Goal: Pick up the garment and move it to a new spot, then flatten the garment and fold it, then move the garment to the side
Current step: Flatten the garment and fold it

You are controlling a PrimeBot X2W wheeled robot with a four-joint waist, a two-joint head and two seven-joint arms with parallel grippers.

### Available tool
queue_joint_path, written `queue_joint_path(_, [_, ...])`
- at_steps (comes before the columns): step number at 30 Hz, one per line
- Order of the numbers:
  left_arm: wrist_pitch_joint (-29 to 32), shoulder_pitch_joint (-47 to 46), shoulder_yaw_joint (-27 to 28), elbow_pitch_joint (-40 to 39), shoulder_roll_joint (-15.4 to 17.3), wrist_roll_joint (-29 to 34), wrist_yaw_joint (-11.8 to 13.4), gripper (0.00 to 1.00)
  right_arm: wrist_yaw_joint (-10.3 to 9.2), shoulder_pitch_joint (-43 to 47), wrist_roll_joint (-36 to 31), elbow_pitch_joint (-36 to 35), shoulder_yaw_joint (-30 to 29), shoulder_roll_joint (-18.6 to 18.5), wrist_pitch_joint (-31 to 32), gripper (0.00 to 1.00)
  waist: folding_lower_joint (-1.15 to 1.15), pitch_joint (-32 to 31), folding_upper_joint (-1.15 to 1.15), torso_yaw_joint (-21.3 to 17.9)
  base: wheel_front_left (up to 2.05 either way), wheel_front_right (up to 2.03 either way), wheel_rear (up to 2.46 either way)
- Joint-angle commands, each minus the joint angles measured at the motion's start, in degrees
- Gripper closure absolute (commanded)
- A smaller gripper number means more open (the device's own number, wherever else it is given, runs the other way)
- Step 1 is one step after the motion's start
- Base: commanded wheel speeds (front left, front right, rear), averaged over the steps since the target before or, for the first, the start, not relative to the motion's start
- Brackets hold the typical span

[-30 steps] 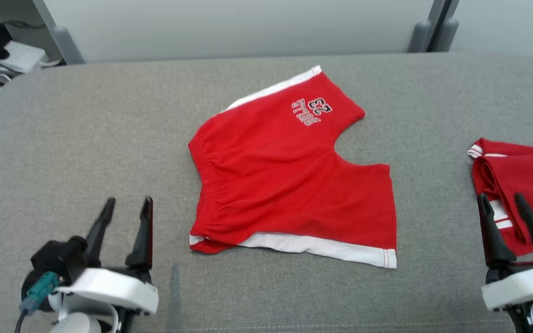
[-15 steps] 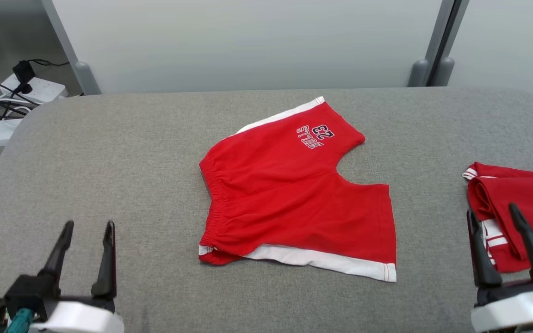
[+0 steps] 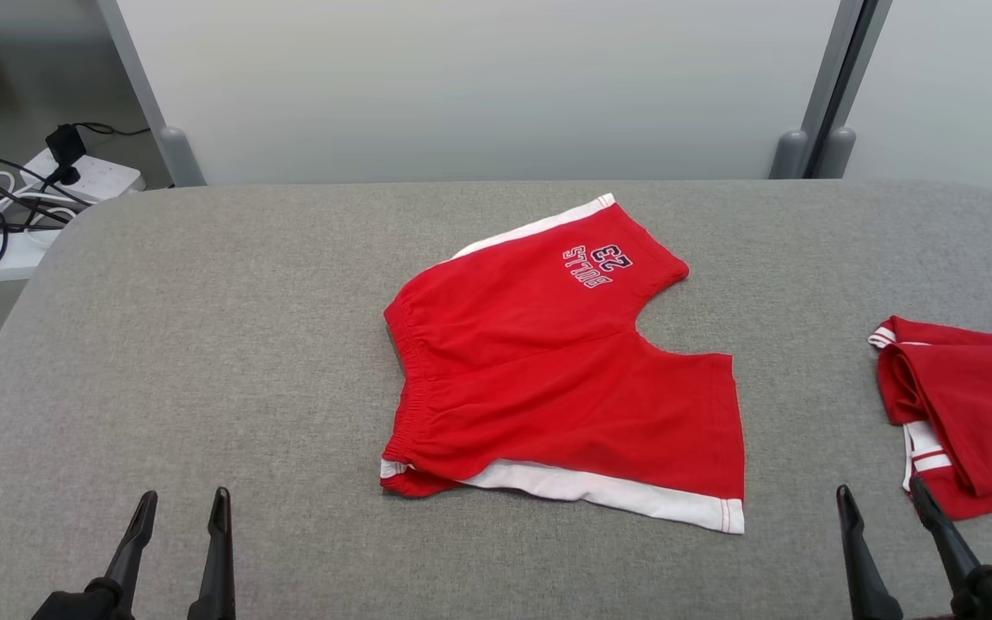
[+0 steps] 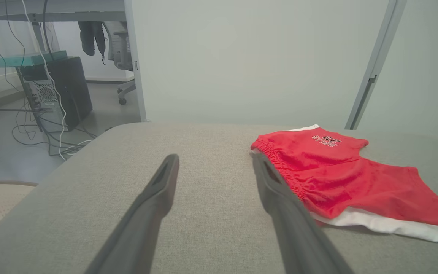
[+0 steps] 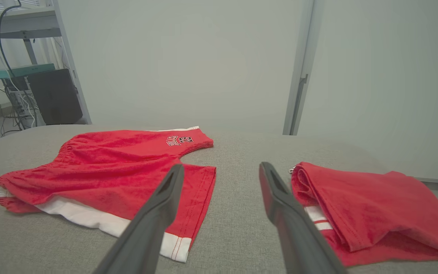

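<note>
The left gripper [image 3: 185, 495] and right gripper [image 3: 879, 487] hover empty, jaws parted, over the bench's [image 3: 203, 344] near edge, flanking the flattened red shorts [image 3: 565, 379] mid-bench, seemingly poised to fold them.

Left pincer [image 3: 184, 498], right pincer [image 3: 881, 487]: long dark tapered fingers [image 4: 154, 205] (matte charcoal-grey up close), grooved inner faces.

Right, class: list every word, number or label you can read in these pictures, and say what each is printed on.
"23": on the far leg of the red shorts, upside down in the head view.
"BULLS": on the same leg, right beside the number.
No text can be read on the other red garment at the right.
</note>
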Motion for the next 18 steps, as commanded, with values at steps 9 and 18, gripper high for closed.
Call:
queue_joint_path(9, [-0.5,-4.6,3.8,0.4,-3.3,2.6,-2.8,0.00,0.00,0.1,-0.4,-3.3,1.8,0.4,-0.8,0.00,0.00,-0.2,0.00,0.1,0.00,0.00,0.00])
queue_joint_path(18, [-0.5,-5.9,4.5,2.6,-3.7,4.1,-5.3,0.00,0.00,0.0,-0.1,-3.3,2.1,0.8,-0.8,0.00,0.00,-0.3,0.00,-0.2,0.00,0.00,0.00])
